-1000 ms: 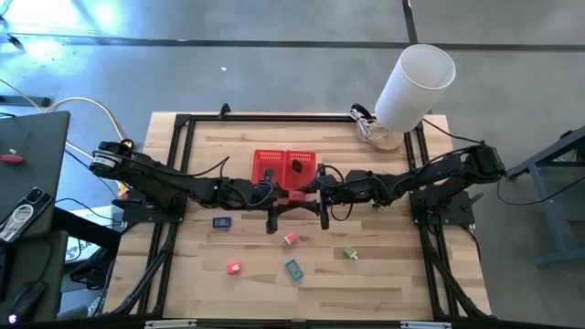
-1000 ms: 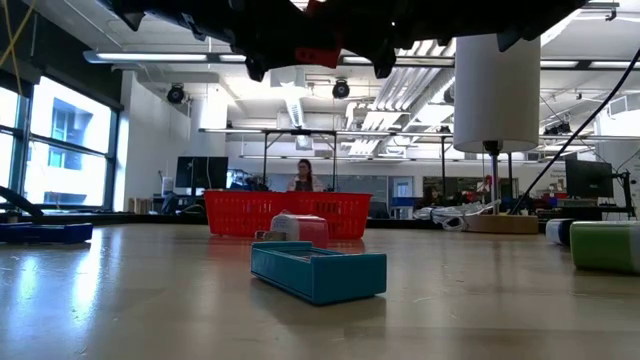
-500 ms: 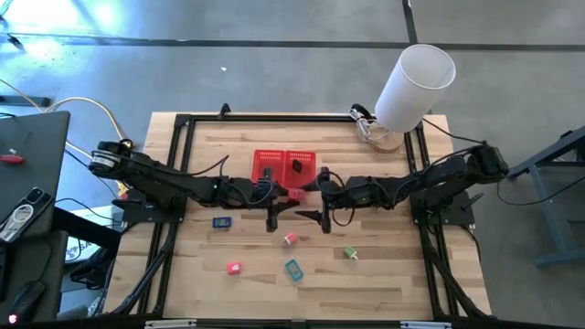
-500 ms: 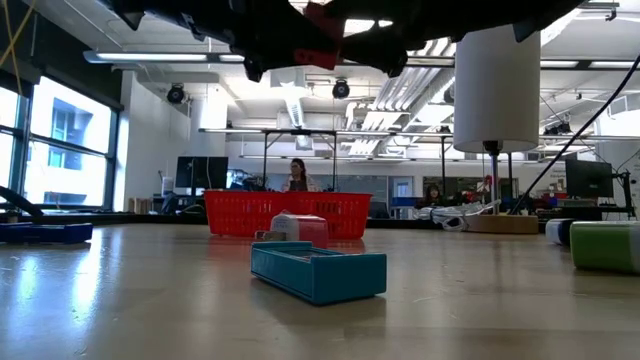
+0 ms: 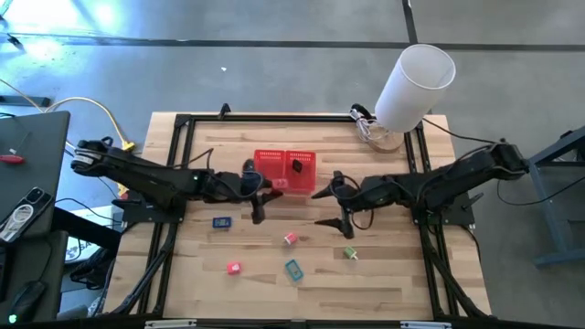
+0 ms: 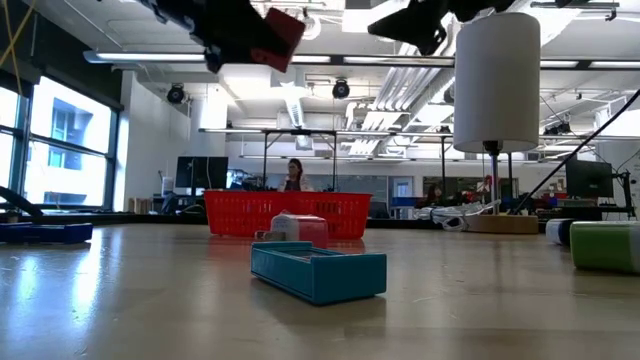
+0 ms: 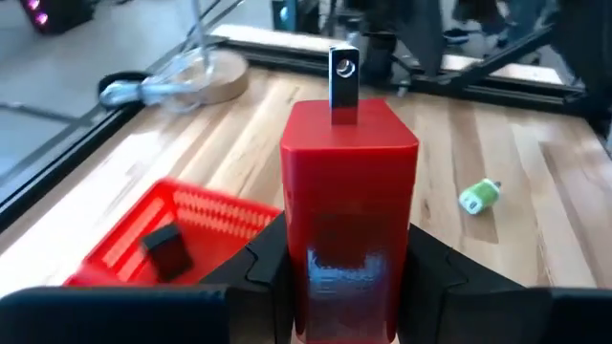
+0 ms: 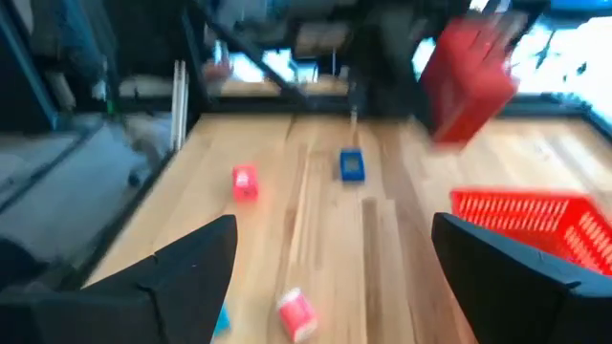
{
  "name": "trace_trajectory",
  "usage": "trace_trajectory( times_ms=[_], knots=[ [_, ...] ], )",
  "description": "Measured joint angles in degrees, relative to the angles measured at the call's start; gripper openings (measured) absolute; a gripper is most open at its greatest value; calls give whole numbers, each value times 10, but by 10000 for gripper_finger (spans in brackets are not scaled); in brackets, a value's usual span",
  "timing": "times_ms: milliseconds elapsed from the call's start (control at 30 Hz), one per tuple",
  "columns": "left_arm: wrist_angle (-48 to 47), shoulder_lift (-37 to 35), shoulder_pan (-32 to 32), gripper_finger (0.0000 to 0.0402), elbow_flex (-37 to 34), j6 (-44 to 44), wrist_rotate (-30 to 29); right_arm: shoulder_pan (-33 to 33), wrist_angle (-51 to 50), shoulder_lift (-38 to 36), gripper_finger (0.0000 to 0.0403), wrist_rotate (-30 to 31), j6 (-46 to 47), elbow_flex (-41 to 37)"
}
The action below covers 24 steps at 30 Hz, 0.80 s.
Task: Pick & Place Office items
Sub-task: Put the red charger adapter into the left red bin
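Note:
My left gripper (image 5: 268, 188) is shut on a red block (image 7: 349, 172) that has a silver tab (image 7: 343, 84) on its free end. It holds the block in the air just in front of the red mesh basket (image 5: 285, 168). A black item (image 7: 163, 250) lies in the basket. My right gripper (image 5: 335, 201) hangs open and holds nothing, to the right of the block. On the table lie the dark blue item (image 5: 221, 221), the pale pink item (image 5: 290, 239), the red-pink item (image 5: 233, 268), the teal item (image 5: 292, 270) and the green item (image 5: 350, 252). My left gripper pinches the red block's two side faces (image 7: 349, 263) between its two fingers (image 7: 263, 272), at the end opposite the silver tab. The fingers come nearly level from the table's left and lie along the block. The block is lifted clear and sticks out ahead of the fingers.
A big white cylinder (image 5: 416, 84) stands at the table's far right corner beside a coil of cable (image 5: 373, 132). A dark frame (image 5: 183, 123) runs around the tabletop. Bare wood lies along the near edge, in front of the scattered items.
My right gripper has opened, let go of the red block and drawn back toward the table's right edge. My left gripper has kept the block and carried it toward the table's left. Both grippers have turned a little.

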Motion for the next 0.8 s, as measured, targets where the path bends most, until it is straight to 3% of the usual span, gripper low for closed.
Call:
trace_trajectory(
  times_ms=[233,467,800],
  knots=[
    [-150,-38,60,110,0,-90,-45,1,-7,6,335,1,0,-1],
    [-241,-26,181,110,0,-161,71,1,-7,6,334,0,2,-1],
    [-238,42,277,110,1,-145,142,1,-6,9,334,0,7,-1]
  ],
)
